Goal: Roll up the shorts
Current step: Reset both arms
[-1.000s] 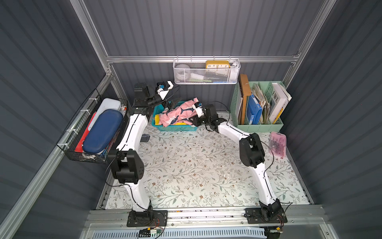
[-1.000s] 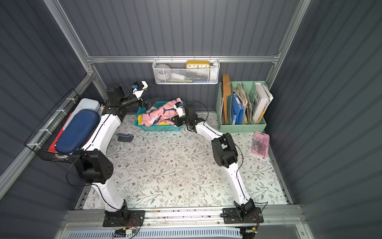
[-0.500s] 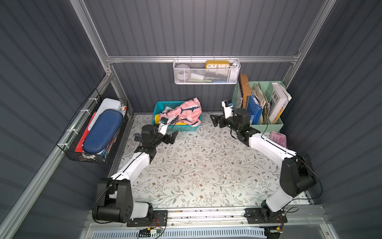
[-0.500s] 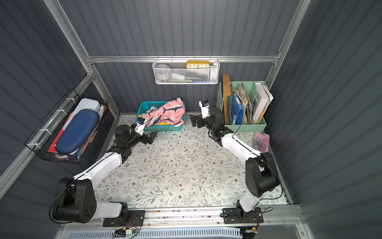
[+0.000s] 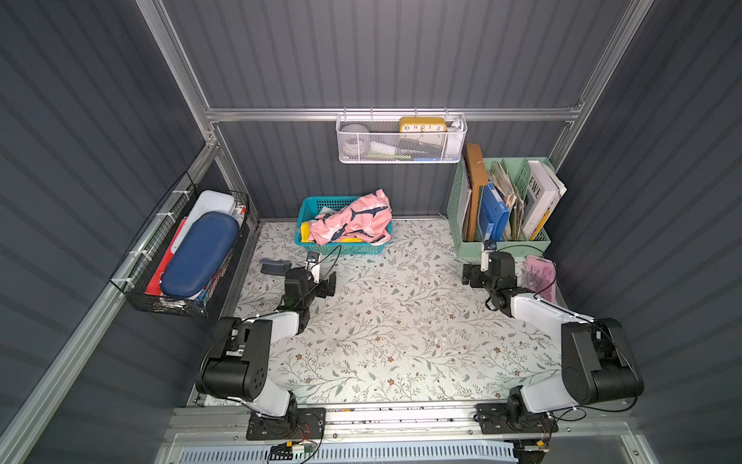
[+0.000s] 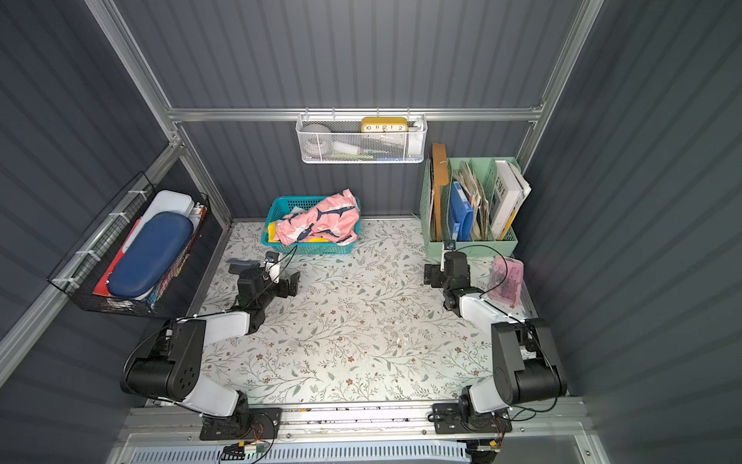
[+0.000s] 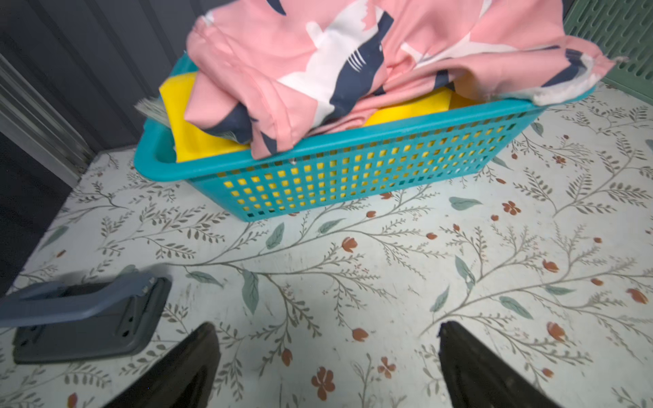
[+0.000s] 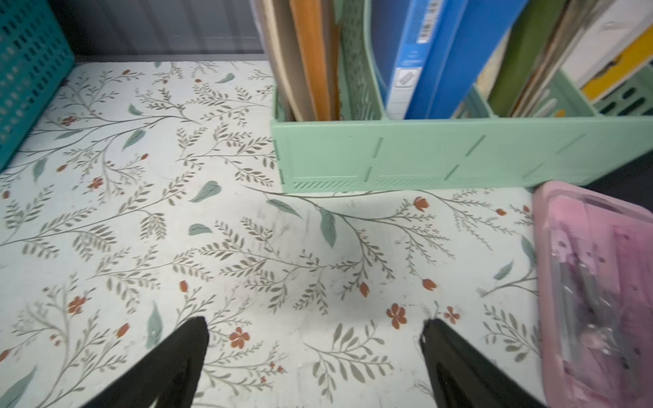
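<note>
The pink shark-print shorts (image 5: 353,219) (image 6: 321,223) lie crumpled in a teal basket (image 5: 341,249) against the back wall, one edge hanging over the rim. The left wrist view shows the shorts (image 7: 318,53) on a yellow cloth (image 7: 190,134) in the basket (image 7: 353,169). My left gripper (image 5: 321,278) (image 7: 327,330) is open and empty, low over the mat in front of the basket. My right gripper (image 5: 473,270) (image 8: 314,322) is open and empty at the right, well away from the shorts, facing the green file rack.
A grey hole-punch-like tool (image 5: 275,267) (image 7: 81,318) lies beside the left gripper. A green file rack (image 5: 502,241) (image 8: 424,159) and a pink box (image 5: 540,277) (image 8: 600,282) crowd the right gripper. A wire basket (image 5: 180,249) hangs on the left wall, a white one (image 5: 401,140) on the back wall.
Both arms have drawn back from the basket toward the front and folded. The right gripper has opened and swung right. The shorts stay in the basket.
</note>
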{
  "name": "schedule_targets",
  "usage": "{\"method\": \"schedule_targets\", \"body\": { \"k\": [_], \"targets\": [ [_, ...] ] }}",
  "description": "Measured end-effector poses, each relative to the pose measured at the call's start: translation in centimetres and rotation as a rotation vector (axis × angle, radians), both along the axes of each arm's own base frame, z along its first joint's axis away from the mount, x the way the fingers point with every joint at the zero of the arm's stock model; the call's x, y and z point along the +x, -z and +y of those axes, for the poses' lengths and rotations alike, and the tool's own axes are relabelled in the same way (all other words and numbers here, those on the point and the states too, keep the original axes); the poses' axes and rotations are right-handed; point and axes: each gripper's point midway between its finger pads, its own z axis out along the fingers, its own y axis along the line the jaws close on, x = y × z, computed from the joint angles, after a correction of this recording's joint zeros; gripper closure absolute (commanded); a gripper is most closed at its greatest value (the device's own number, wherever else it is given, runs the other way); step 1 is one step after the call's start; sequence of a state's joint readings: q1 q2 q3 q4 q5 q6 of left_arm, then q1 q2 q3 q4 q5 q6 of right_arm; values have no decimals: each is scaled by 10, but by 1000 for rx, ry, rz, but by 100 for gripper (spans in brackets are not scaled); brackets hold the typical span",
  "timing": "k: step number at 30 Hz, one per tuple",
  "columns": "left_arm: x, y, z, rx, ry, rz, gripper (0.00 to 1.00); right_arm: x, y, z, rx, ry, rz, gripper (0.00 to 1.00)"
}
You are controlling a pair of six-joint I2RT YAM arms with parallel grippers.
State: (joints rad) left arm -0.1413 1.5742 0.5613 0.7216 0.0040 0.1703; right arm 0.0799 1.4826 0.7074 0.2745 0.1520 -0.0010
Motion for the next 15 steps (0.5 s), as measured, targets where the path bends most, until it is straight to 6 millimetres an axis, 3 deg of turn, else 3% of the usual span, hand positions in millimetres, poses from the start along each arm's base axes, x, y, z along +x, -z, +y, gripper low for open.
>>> {"method": "schedule_targets", "body": {
  "k": [4,9,13,15],
  "targets": [
    [5,1,8,11,-21,1,0,-4,13,-18,7,52,-24,1],
    [-1,5,17,4,-40,2,0,-14,36,-25,15,72,-23,1],
    [-21,28,25,-6,-62,21,0,-14,32,-27,23,86,-54,1],
    [-22,40,27,-17,-63,29,0,-13,26,-28,24,98,-88,1]
  ]
}}
